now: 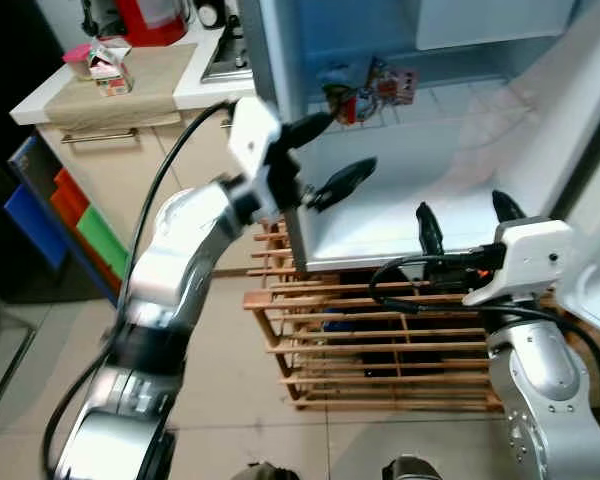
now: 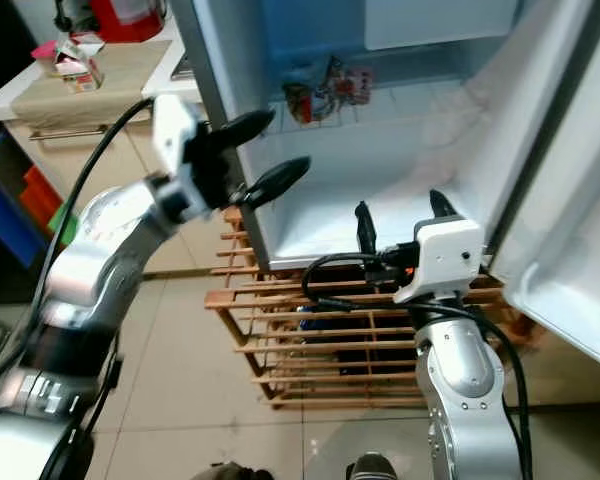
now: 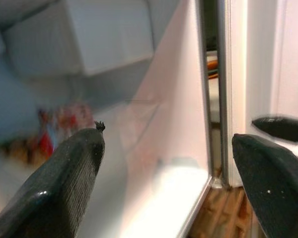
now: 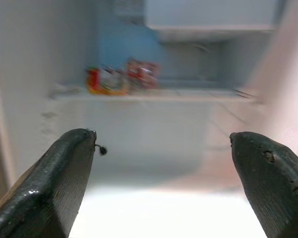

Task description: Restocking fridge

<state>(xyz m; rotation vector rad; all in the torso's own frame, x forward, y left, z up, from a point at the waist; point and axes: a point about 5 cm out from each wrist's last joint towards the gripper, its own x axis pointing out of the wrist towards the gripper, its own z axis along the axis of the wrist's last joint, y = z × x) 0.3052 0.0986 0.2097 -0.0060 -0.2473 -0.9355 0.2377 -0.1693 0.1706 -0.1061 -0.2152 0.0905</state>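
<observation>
Now both arms face the open fridge. Left gripper spread wide, empty, at the fridge's edge; right gripper also wide, empty, below the shelf. Snack packets sit beyond both on the shelf. Best approach: advance level, avoid clipping the door frame.

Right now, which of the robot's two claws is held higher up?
The left gripper, raised beside the fridge's edge; the right gripper sits lower, pointing straight into the fridge.
</observation>
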